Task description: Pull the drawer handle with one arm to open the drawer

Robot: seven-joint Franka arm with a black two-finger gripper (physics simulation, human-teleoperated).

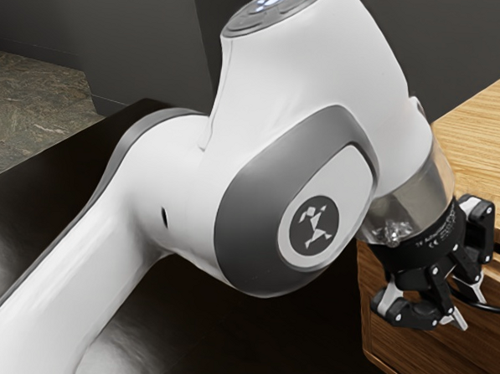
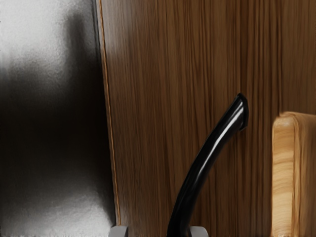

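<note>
Gripper at the drawer front, fingers astride the handle

The gripper (image 1: 432,318) hangs at the wooden cabinet's (image 1: 479,132) front face, below its top edge. Its fingertips (image 2: 197,231) stand apart around the black handle (image 2: 212,148), close to one tip with a gap to the other, unclamped. Beyond the drawer front's (image 2: 163,74) side edge lies an open dark surface (image 2: 49,148).

The arm (image 1: 305,89) is white with mid-grey panels and a round black badge bearing a white figure; the end effector (image 1: 425,313) is black with pale grey fingertips; the drawer front (image 2: 163,98) is warm brown wood with fine straight grain; its handle (image 2: 207,163) is glossy black with a white highlight; the cabinet top (image 1: 488,132) is lighter honey wood; the table (image 1: 57,185) is near-black; the floor (image 1: 28,100) is mottled grey-green.
</note>
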